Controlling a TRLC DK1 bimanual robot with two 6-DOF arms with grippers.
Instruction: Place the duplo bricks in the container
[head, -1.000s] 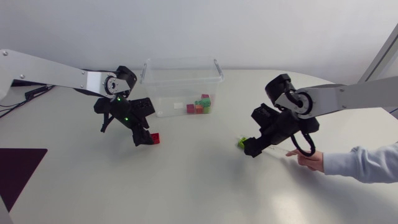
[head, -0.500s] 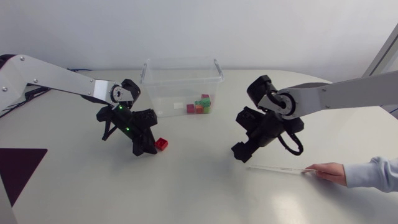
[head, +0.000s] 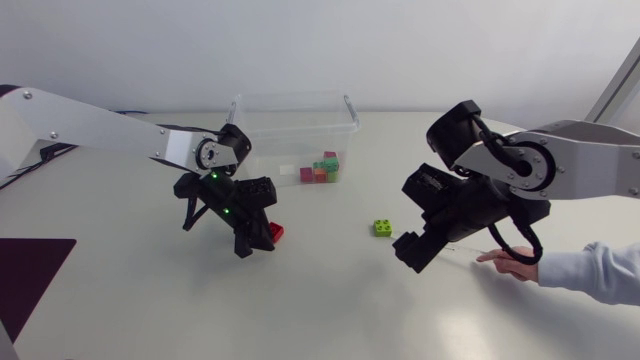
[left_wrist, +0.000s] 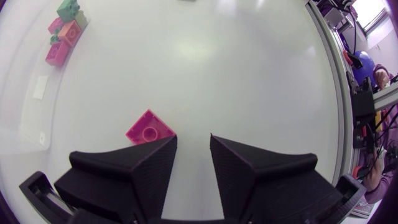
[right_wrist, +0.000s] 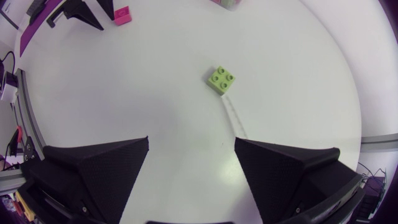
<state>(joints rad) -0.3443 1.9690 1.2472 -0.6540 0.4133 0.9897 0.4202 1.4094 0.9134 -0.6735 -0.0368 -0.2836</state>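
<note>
A red brick (head: 275, 232) lay on the tabletop (head: 320, 300), just beside one finger of the left gripper (left_wrist: 193, 138) and not between the fingers, which stood narrowly apart, holding nothing. A green brick (right_wrist: 221, 79) sat ahead of the right gripper (right_wrist: 191, 155), its fingers spread wide. Behind both, the clear container (head: 270, 130) held several small bricks (head: 322, 168) — a person's hand (head: 508, 263) rested near the right gripper.

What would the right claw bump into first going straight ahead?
Likely the thin clear stick ahead of the right claw, then the small lime-green square duplo brick; depth is unclear.
</note>
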